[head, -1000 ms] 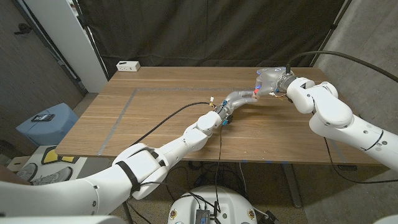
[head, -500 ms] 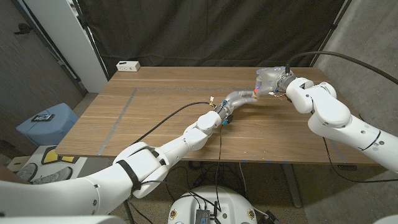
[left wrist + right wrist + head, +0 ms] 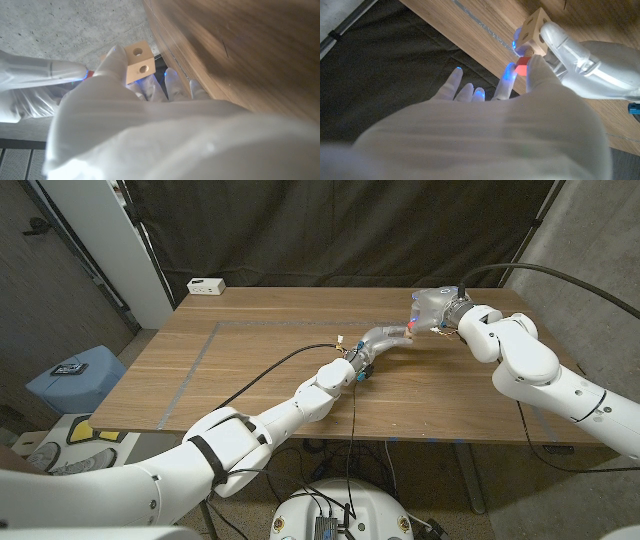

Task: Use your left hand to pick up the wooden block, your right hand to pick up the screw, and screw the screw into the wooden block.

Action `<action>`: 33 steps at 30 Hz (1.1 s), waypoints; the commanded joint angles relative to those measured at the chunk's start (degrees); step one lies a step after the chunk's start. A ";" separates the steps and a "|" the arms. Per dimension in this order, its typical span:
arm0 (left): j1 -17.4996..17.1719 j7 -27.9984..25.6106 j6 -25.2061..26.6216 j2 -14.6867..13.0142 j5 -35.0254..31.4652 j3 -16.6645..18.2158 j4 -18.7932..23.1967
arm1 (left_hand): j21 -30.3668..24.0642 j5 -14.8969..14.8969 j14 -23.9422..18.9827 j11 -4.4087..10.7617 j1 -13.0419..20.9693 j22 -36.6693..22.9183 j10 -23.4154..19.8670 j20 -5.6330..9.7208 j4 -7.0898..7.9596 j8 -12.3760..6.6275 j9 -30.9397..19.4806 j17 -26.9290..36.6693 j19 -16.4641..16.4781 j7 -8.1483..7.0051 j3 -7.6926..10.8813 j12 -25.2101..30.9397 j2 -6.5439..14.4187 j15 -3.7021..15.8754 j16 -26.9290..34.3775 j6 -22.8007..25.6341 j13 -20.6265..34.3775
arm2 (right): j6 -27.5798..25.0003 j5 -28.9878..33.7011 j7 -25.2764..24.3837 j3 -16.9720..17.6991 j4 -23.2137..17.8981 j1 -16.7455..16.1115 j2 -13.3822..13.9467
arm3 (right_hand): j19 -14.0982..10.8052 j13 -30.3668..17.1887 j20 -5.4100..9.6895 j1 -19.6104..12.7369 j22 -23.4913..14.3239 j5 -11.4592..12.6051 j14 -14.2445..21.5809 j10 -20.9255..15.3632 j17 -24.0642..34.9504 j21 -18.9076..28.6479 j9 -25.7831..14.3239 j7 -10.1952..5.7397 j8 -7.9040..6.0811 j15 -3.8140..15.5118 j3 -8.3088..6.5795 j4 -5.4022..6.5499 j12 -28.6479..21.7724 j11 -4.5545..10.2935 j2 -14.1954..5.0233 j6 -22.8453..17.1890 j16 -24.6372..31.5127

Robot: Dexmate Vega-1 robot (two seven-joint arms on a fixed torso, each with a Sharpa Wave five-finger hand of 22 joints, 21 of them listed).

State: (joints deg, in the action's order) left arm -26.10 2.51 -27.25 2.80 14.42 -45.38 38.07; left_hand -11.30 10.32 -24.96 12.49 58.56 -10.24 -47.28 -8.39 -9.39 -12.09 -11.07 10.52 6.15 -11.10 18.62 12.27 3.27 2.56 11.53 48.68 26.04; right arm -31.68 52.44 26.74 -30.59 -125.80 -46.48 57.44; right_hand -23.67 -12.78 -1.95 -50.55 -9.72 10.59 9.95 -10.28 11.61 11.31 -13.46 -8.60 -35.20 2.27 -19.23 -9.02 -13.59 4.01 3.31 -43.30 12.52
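My left hand [image 3: 385, 335] reaches over the far right part of the table [image 3: 260, 330] and holds the small wooden block [image 3: 138, 62] up off the wood; two round holes show in the block's faces. My right hand [image 3: 432, 308] meets it from the right. In the right wrist view the block [image 3: 535, 25] sits in the left hand's fingers [image 3: 575, 55], and the red-headed screw [image 3: 522, 65] is pinched in my right hand's fingertips, pressed against the block's side. The screw's shaft is hidden.
A white box [image 3: 206, 285] sits at the table's back left corner. A grey tape line [image 3: 195, 360] runs across the left part, and a black cable [image 3: 270, 368] trails along my left arm. A blue bin [image 3: 75, 377] stands on the floor at left.
My right forearm has shifted slightly to the left. Both hands stay together at the block, which has not visibly moved.
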 commanded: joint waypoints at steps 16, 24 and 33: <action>0.79 0.82 -0.99 0.80 0.44 0.22 -2.41 | -0.34 0.39 -0.56 0.07 0.35 -0.20 -0.90 -0.13 0.36 -0.61 -0.10 0.14 0.29 -0.12 0.10 0.37 0.45 3.95 0.30 1.35 1.01 | 0.09 0.53 -0.76 -0.98 1.56 0.95 -1.41 | -3.37 -0.03 0.61 2.69 -0.16 0.09 3.22 -4.03 0.50 0.90 0.08 0.96 -2.09 1.41 0.60 1.55 -1.23 -0.41 -0.48 -4.58 1.11; 0.98 0.71 -1.31 0.90 0.31 0.20 -2.74 | -0.38 0.40 -0.60 0.05 0.66 -0.20 -0.96 -0.17 0.28 -0.70 -0.09 0.14 0.39 -0.01 0.21 0.39 0.55 3.86 0.29 1.61 1.05 | -0.27 1.98 -1.05 -1.54 2.05 1.19 -1.89 | -4.77 0.02 1.16 3.83 -0.16 0.08 4.47 -5.93 0.51 1.10 0.25 1.35 -2.91 1.70 1.14 1.93 -1.68 -0.67 -0.59 -6.72 1.43; 1.18 0.64 -1.62 1.10 0.28 0.22 -3.21 | -0.42 0.40 -0.66 0.05 0.86 -0.20 -1.07 -0.11 0.27 -0.67 -0.09 0.16 0.51 0.12 0.30 0.42 0.66 3.83 0.29 1.56 1.10 | -0.41 3.66 -1.44 -1.98 2.53 1.35 -2.46 | -6.14 0.09 1.61 5.30 -0.18 0.06 6.19 -7.79 0.48 1.20 0.46 1.81 -3.96 1.85 1.91 2.34 -2.05 -0.49 -0.53 -9.57 1.84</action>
State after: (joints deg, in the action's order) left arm -25.17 3.22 -28.40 3.68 14.79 -45.17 35.42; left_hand -11.30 10.43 -25.17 12.49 58.58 -10.24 -47.69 -8.39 -9.27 -12.55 -11.07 10.51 6.15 -10.48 18.75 12.16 3.28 2.77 11.53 49.31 26.05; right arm -31.88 54.44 25.87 -31.99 -123.94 -45.36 55.68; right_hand -28.90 -12.52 -0.44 -46.14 -9.72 10.59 15.33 -17.21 11.88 12.19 -13.00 -6.83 -38.58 2.22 -17.59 -6.98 -15.27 3.57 2.64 -51.65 14.01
